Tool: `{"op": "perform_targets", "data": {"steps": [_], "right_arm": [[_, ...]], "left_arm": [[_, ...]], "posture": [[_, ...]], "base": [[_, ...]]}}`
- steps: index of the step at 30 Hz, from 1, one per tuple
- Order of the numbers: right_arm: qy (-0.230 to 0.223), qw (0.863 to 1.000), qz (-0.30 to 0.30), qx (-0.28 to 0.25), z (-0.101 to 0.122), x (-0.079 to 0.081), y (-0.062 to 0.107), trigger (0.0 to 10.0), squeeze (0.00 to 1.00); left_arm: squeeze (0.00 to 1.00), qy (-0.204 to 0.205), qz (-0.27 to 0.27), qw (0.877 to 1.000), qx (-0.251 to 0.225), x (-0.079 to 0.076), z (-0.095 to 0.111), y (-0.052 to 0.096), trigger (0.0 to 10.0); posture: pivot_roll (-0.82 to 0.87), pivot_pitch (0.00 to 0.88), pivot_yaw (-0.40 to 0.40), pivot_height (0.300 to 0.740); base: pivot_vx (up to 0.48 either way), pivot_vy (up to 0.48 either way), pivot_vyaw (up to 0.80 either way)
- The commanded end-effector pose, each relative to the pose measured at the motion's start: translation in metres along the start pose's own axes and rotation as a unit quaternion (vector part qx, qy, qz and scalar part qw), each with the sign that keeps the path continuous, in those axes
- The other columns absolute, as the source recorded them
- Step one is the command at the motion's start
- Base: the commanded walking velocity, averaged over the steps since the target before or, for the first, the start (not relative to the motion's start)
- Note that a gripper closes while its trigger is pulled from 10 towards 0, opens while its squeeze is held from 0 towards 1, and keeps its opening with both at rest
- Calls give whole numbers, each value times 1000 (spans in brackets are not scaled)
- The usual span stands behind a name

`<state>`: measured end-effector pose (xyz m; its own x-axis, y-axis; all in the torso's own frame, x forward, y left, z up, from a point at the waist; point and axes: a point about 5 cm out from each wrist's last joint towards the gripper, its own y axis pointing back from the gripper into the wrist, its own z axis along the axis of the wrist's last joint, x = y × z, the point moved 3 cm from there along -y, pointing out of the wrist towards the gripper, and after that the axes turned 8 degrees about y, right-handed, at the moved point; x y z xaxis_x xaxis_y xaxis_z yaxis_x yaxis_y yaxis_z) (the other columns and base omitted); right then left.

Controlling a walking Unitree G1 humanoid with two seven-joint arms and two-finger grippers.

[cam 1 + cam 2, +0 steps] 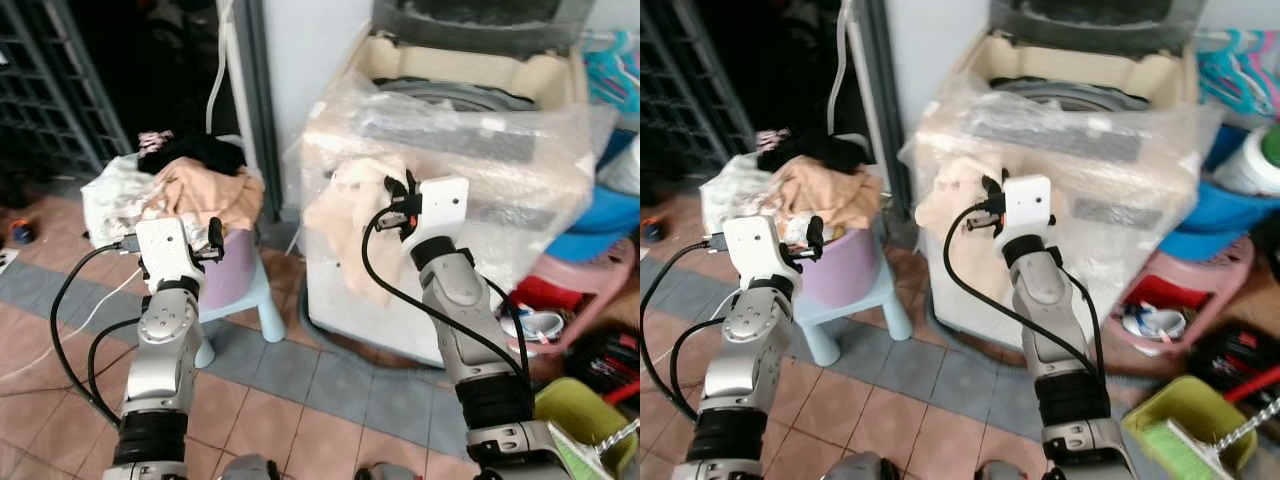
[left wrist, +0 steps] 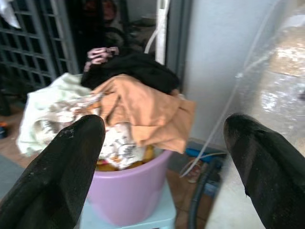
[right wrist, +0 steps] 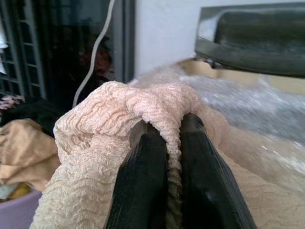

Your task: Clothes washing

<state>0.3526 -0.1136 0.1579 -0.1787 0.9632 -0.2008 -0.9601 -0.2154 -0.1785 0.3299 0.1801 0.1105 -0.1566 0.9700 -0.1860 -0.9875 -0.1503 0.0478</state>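
Right tool (image 3: 167, 157) clamped on cream garment (image 3: 119, 124), raised beside the washing machine (image 1: 450, 150) for loading; left tool (image 2: 162, 157), fingers apart, faces the lilac laundry bucket (image 2: 128, 191).

I've got a small pale blue stool (image 1: 262, 300) on the tiled floor (image 1: 300, 410), standing just left of the machine. Behind it I see a dark metal grille (image 1: 50, 90) and a white cable (image 1: 215, 70) hanging down the wall. Off to the right, a pink plastic stool (image 1: 590, 290) sits low, with a blue tub (image 1: 610, 215) above it. Turquoise hangers (image 1: 1240, 70) hang at the top right corner. Bottom right, a lime-green bin (image 1: 1185, 425) holds a brush (image 1: 1230, 440).
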Motion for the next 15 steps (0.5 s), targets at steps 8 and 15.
{"op": "perform_targets", "data": {"steps": [8, 15], "right_arm": [[6, 1000, -15, -23, 11, -5, -1, 10000, 0], [20, 999, -27, -23, 11, -17, 0, 10000, 0]], "left_arm": [[0, 7, -32, 999, 22, -14, -11, 10, 10000], [0, 15, -44, 999, 28, -24, -13, 11, 10000]], "posture": [[-40, 13, 85, 740], [-41, 23, 93, 740]], "base": [[0, 71, -559], [0, 344, 0]]}}
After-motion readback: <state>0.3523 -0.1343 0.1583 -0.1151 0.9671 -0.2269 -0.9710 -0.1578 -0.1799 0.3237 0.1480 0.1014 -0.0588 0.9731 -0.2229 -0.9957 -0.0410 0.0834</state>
